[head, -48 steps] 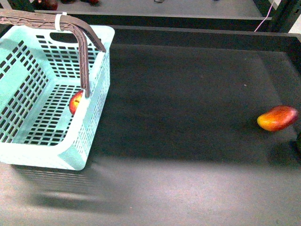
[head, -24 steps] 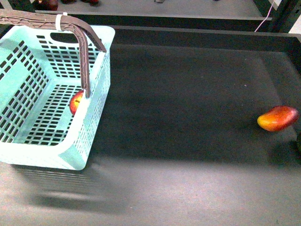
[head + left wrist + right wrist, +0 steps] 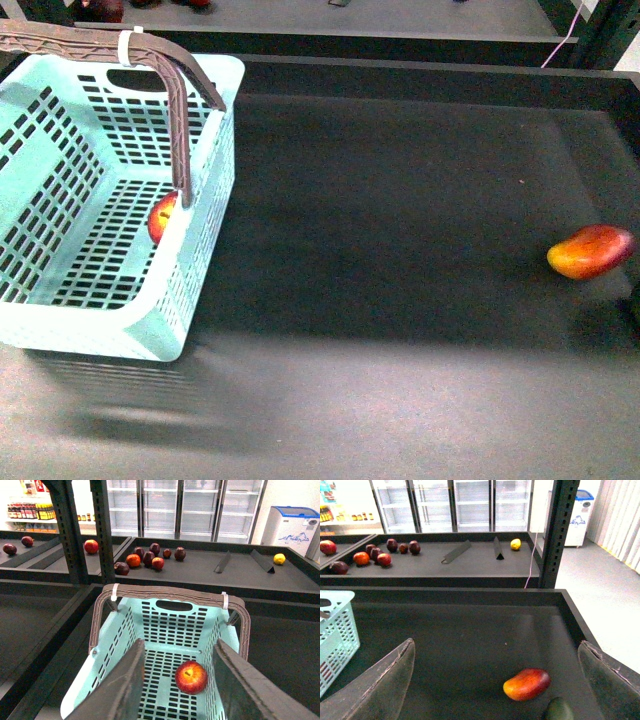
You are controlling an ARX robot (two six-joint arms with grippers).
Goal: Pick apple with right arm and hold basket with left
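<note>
The turquoise basket (image 3: 205, 150) stands at the left of the black shelf, its brown handles (image 3: 175, 90) swung up. The apple (image 3: 162, 218) lies on the basket floor by the right wall. In the left wrist view my left gripper (image 3: 178, 645) is open above the basket (image 3: 165, 625), with the apple (image 3: 191, 677) below, between the jaws. My right gripper (image 3: 496, 644) is open and empty above the shelf floor, far from the apple. A corner of the basket (image 3: 337, 630) shows in the right wrist view. Neither gripper shows in the front view.
A mango-shaped red-orange fruit (image 3: 590, 250) lies at the right, also in the right wrist view (image 3: 527, 684), next to a dark green fruit (image 3: 559, 710). Raised shelf walls (image 3: 400, 75) border the back and right. Several fruits (image 3: 150, 559) lie on the far shelf.
</note>
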